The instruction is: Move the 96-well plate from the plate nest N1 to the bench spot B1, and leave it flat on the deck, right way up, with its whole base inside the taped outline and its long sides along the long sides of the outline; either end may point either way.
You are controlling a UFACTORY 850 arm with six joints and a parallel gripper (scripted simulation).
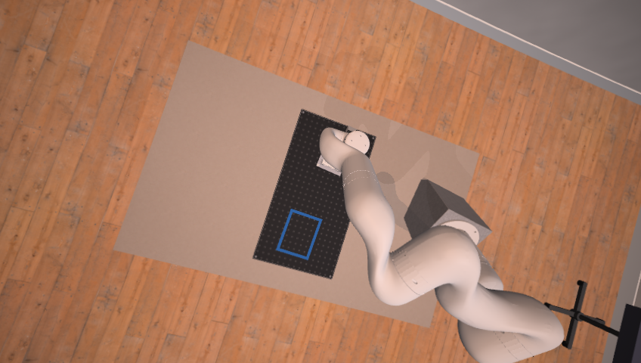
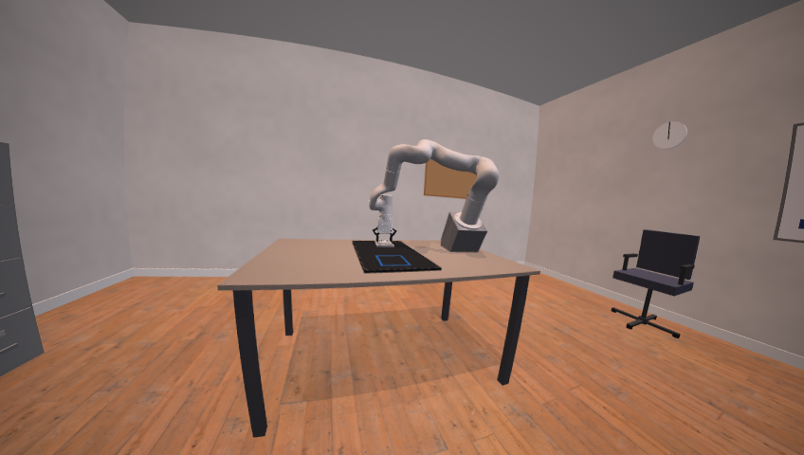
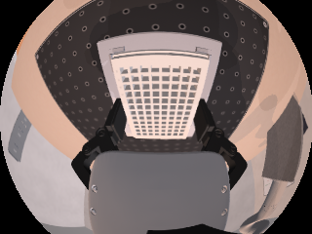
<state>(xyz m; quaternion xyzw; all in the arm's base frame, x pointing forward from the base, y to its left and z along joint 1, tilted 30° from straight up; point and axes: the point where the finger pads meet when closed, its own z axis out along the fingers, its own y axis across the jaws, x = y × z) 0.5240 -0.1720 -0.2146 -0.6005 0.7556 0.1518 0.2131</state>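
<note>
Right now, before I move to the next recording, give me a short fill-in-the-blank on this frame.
1. The gripper is shut on the ____.
2. The plate sits between the fingers, above the ____ deck.
3. The taped outline is ____ in colour.
4. The outline holds ____ plate yet.

Missing words: plate; black; blue; no

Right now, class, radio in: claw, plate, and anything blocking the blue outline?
Claw shut on the plate. Plate not yet lifted, at the mat's far end. Blue outline holds nothing; path looks open.
</note>
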